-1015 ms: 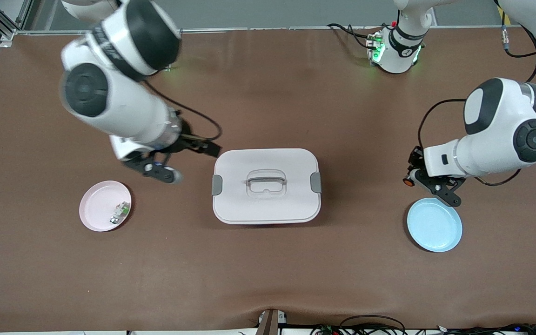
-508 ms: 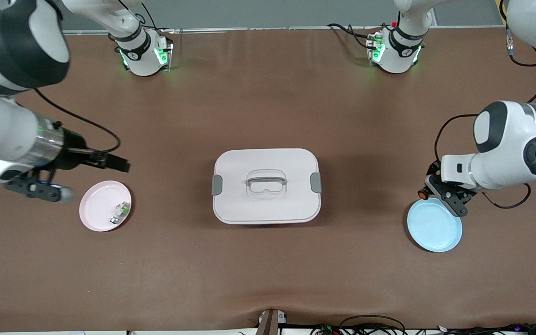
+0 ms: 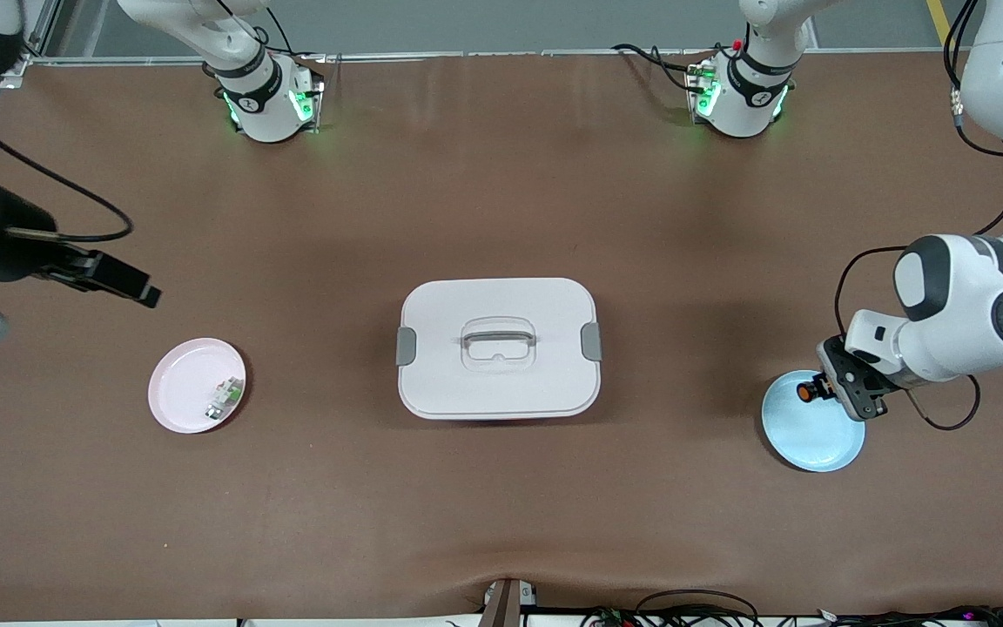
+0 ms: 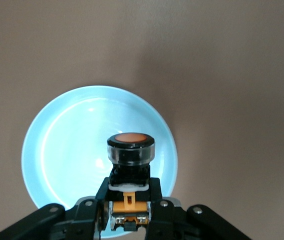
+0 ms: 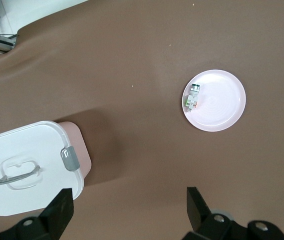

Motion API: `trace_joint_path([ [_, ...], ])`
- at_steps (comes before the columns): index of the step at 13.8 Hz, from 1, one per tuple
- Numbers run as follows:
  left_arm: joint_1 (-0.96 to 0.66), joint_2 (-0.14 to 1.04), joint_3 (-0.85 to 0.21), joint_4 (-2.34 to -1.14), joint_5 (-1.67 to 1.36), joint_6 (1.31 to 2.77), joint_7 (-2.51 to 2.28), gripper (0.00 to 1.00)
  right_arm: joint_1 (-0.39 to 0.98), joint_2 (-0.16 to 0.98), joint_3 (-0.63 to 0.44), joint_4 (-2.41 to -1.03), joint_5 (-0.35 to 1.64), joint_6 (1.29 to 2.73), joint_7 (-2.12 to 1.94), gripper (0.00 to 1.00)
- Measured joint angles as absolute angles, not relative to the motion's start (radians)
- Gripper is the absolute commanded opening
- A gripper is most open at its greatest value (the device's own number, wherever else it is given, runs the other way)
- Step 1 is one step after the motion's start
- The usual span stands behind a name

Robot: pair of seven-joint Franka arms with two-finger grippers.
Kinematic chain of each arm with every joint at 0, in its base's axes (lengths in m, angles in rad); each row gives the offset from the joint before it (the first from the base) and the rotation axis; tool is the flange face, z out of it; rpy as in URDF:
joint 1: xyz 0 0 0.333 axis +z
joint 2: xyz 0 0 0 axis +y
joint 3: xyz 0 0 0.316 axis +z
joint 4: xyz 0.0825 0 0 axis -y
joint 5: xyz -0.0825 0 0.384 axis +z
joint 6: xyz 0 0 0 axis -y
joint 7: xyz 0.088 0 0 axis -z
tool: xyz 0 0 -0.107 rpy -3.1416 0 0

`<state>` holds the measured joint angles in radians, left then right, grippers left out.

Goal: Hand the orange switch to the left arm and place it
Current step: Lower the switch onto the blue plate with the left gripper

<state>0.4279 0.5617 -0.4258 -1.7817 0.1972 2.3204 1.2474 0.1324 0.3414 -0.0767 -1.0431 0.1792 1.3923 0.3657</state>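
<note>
tabletop (image 3: 501, 505) first, operator, read across the front view from the right arm's end. your right gripper (image 5: 127, 207) is up at that end, mostly out of the front view; its wrist view shows you two black fingers (image 5: 59, 212) spread wide with nothing between them, high over bare brown surface. the right arm is moving farther out to that side.

next you meet the pink plate (image 3: 198, 385), with a small white-and-green component (image 3: 223, 399) lying in it near the rim on the box's side.

in the middle sits the box (image 3: 499, 347), white, lid on, grey latches at both ends and its handle lying flat in the recess. nothing touches it, and both grippers are well apart from it.

at the left arm's end you find the blue plate (image 3: 812, 432). your left gripper (image 3: 831, 386) hangs over that plate's rim, on the edge farther from the front camera. it is clamped tight on the orange switch (image 4: 130, 155), gripping the black body, with the round orange button end sticking out past the fingertips. in the left wrist view you see the switch held up above the plate's bowl, not resting in it.
</note>
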Motion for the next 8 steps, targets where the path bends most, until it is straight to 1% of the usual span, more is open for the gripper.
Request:
trace_joint_path([
  [4,0.429,0.61,-0.427,-1.78,0.31,2.386,1.277,0.0,0.052,0.344,-0.084,-1.043,0.179,1.382,0.281,1.0],
  [8,0.429,0.643,-0.427,-1.778,0.389,2.442,1.297,0.0,0.019,0.34,-0.083,-1.042,0.219,1.306,0.207,1.0],
])
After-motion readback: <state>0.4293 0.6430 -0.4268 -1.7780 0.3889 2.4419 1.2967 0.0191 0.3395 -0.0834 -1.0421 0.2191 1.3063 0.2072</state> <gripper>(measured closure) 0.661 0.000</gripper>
